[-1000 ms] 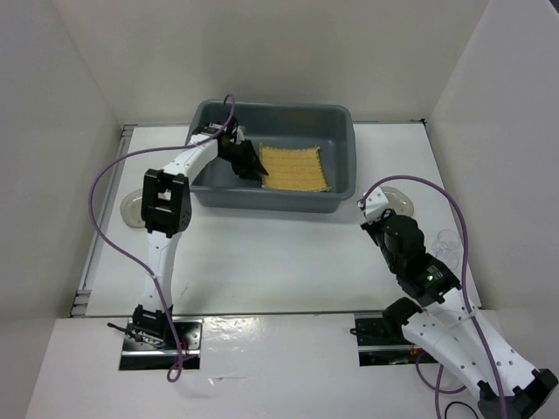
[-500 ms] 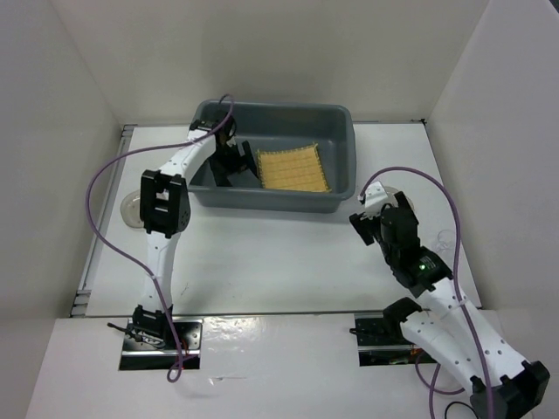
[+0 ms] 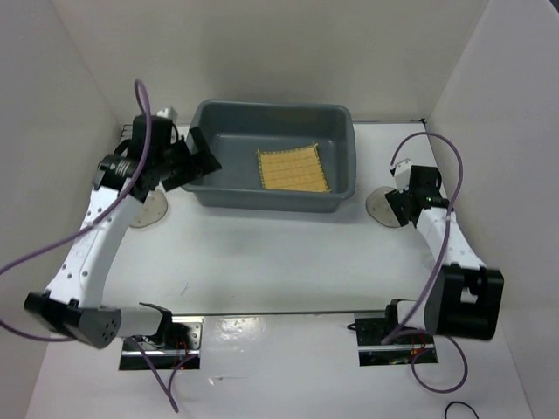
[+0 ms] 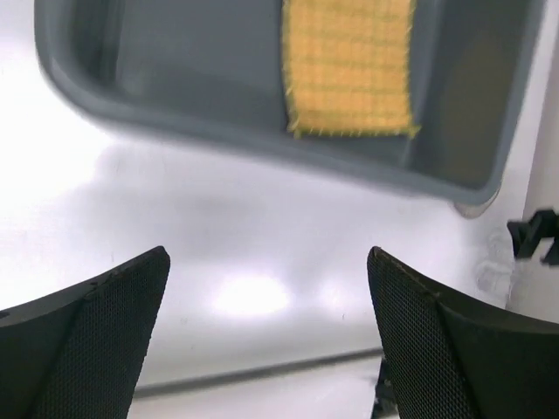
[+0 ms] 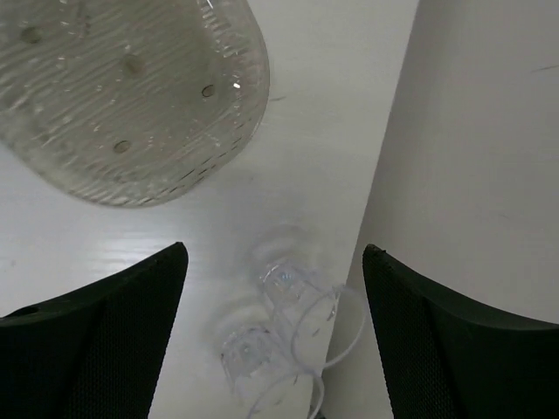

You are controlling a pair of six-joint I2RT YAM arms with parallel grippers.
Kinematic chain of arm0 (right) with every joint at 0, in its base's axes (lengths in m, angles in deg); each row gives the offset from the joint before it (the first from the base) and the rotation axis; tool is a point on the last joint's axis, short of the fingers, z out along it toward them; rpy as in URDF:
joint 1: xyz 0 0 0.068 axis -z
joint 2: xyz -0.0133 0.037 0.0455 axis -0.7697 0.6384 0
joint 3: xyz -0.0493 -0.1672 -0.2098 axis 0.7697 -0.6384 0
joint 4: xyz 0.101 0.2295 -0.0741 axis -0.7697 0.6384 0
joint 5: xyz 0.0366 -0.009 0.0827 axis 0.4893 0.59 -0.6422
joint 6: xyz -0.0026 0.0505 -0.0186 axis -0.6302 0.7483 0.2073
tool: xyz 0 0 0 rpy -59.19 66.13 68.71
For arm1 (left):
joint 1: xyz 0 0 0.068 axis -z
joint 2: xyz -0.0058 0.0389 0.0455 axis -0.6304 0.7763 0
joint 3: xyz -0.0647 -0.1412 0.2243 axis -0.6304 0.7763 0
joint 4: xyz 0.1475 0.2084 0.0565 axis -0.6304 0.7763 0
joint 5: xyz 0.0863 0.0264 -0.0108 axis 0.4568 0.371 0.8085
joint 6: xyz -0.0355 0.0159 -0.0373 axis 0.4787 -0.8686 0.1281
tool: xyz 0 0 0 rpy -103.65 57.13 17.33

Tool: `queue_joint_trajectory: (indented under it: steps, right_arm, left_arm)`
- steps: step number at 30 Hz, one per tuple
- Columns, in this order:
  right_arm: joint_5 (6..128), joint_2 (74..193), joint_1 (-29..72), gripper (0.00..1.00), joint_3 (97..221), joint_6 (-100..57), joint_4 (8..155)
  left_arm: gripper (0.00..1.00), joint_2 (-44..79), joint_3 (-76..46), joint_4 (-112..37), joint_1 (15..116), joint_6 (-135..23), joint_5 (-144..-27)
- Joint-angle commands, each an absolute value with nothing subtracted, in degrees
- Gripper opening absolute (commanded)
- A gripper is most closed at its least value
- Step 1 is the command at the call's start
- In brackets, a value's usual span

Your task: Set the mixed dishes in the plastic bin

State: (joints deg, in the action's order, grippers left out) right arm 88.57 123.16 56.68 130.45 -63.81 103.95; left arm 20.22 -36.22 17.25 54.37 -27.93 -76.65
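Tan-yellow square woven mat lies flat inside the large dark grey plastic bin, toward its 3 o'clock end. The clear round ribbed plate rests on the white desk at 3 o'clock of the bin, just ahead of the right claw, which is spread. The left claw is spread and empty at the bin's 9 o'clock.

Probable faults: the low, slick plate rim slips from the fingers, or the plate skids into the small clear cups beside it.

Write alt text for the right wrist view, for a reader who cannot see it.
Between the open fingers of the right gripper, two small clear cups, faint and hard to make out, sit on the white table close to the white side wall. A clear round plate with a ribbed surface lies further off at upper left, partly cut off by the frame.
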Motion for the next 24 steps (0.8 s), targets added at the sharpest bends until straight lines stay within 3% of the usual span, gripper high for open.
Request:
queue_joint_trajectory:
  steps: [1, 3, 17, 24]
  right_arm:
    - [80.65, 129.97, 59.82, 0.85, 133.76, -67.08, 105.5]
    - [74.59, 131.64, 60.44, 0.85, 133.76, -72.0, 107.08]
    - [67.64, 143.77, 59.12, 0.81, 134.81, -78.42, 103.21]
    - [67.02, 149.48, 56.66, 0.6, 138.16, -77.9, 105.59]
  left_arm:
    - [1.0, 16.46, -25.71, 14.61, 54.02, -24.63, -79.45]
    - [1.0, 14.35, -22.38, 17.14, 54.54, -24.1, -78.93]
    - [1.0, 2.13, -10.17, 35.7, 54.55, -21.73, -66.27]
    - [1.0, -0.25, -9.1, 37.02, 53.32, -21.2, -66.87]
